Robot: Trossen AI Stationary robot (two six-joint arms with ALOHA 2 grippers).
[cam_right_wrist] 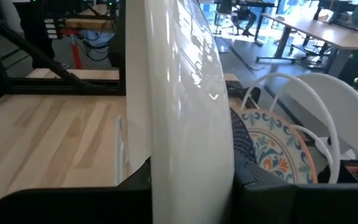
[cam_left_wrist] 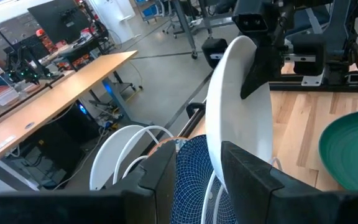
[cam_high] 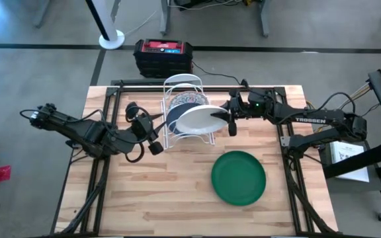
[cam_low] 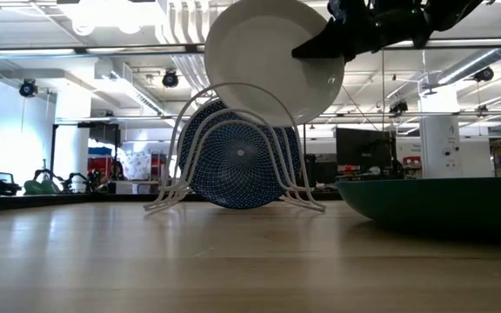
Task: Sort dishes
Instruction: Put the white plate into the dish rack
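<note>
Right tool (cam_high: 232,118) clamps the white plate (cam_high: 197,119) above the rack (cam_high: 177,82); three dishes racked, green plate (cam_high: 238,177) left.

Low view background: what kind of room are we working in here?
Likely a robotics lab or open workshop: monitors on benches, exposed ceiling ducts and lights, and a long workbench in the left wrist view. The wooden table sits on a bare grey floor.
</note>
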